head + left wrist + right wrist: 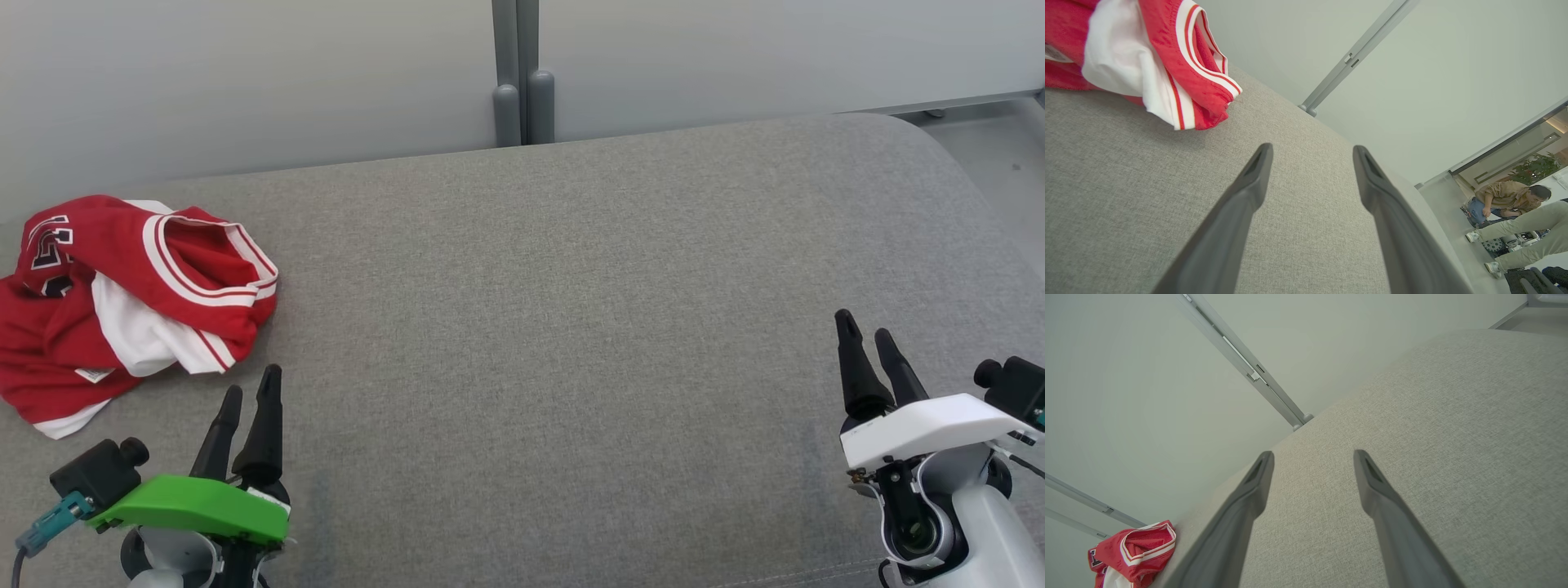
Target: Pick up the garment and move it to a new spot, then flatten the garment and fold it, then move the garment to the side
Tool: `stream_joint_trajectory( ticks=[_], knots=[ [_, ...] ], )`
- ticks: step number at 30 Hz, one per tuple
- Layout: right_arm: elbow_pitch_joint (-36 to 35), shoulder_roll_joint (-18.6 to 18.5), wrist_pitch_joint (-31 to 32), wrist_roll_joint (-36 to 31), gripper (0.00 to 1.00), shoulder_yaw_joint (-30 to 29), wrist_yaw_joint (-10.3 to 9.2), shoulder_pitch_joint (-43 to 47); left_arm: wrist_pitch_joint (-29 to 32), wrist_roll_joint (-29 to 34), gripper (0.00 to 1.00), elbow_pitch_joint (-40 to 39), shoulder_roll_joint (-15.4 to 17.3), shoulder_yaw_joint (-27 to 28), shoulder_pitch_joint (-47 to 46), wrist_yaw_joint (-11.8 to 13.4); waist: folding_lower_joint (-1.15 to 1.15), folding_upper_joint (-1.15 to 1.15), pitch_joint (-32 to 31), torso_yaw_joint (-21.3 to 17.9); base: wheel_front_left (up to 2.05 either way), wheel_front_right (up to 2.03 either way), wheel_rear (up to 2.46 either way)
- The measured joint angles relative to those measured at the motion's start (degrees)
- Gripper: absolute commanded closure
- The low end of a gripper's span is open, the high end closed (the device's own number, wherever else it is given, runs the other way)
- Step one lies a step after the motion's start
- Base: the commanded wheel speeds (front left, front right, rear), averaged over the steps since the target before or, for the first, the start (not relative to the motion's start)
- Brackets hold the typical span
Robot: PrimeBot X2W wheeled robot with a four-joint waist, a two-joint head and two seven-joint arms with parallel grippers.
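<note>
Garment point(122, 302), one, crumpled on grey cushion point(571, 327); left claw point(252, 380), right claw point(863, 324), both released.

A crumpled red-and-white garment point(122, 302) lies bunched on the grey cushion's far-left edge.

This looks like an office or a lab. Plain pale wall panels point(245, 82) join at a metal post point(516, 82). A person point(1506, 194) crouches near a green plant point(1537, 168).
</note>
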Motion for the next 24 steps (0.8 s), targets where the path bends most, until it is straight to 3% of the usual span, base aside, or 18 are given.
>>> stream_joint_trajectory(
  ticks=[11,24],
  knots=[
    [-0.63,-1.58,-2.54,-9.24,0.00,3.04,-1.46,0.05,-2.45,9.49,0.00,-1.14,0.45,-1.42,0.30,-0.01,0.00,0.00,0.18,-0.21,0.00,0.00,0.00],
    [-0.82,-3.48,-5.33,-18.62,0.00,6.08,-1.51,0.07,-5.36,18.50,0.00,-1.56,1.36,-2.66,1.44,-0.02,0.00,0.00,0.12,-0.04,0.00,0.00,0.00]
  ],
)
